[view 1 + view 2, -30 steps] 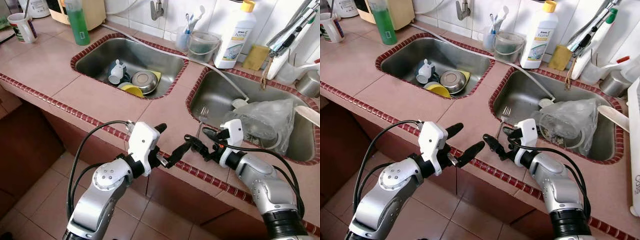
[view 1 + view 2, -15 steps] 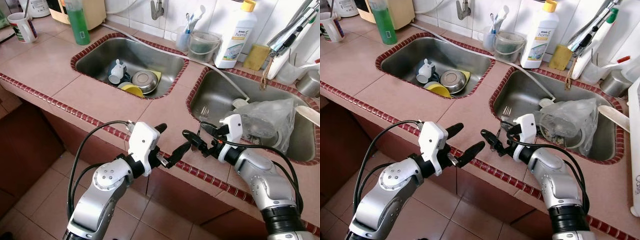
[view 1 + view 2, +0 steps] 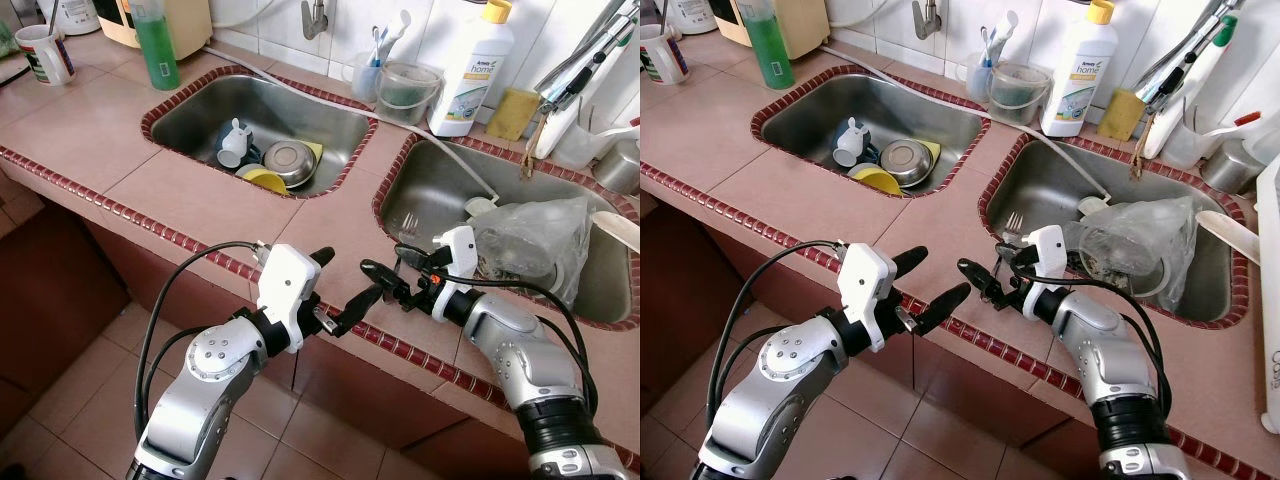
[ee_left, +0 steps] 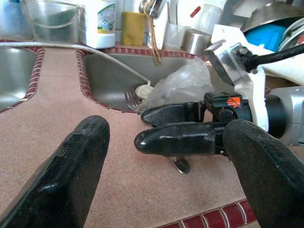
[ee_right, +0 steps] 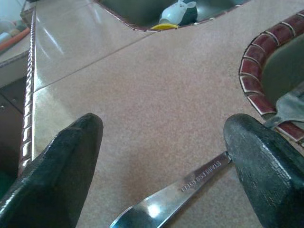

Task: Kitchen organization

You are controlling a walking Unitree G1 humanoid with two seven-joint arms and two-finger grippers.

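Observation:
A metal fork [image 3: 1006, 236] lies on the pink counter, its tines over the red rim of the right sink [image 3: 1040, 190]. My right gripper [image 3: 985, 262] is open and hovers low over the fork's handle [image 5: 190, 187], its fingers pointing across it. My left gripper [image 3: 935, 276] is open too, held just off the counter's front edge and pointing at the right gripper. In the left wrist view the fork [image 4: 179, 165] passes under the right gripper's fingers [image 4: 175, 140].
The left sink [image 3: 190, 110] holds a white cup [image 3: 233, 147], a steel bowl [image 3: 289, 161] and a yellow plate [image 3: 265, 180]. A crumpled plastic bag [image 3: 535, 235] fills the right sink. A detergent bottle [image 3: 470, 70], a sponge [image 3: 512, 113] and a green soap bottle [image 3: 157, 45] stand behind.
My right gripper has crept a little to the left and farther over the counter, along the fork. The left arm and the fork have stayed put.

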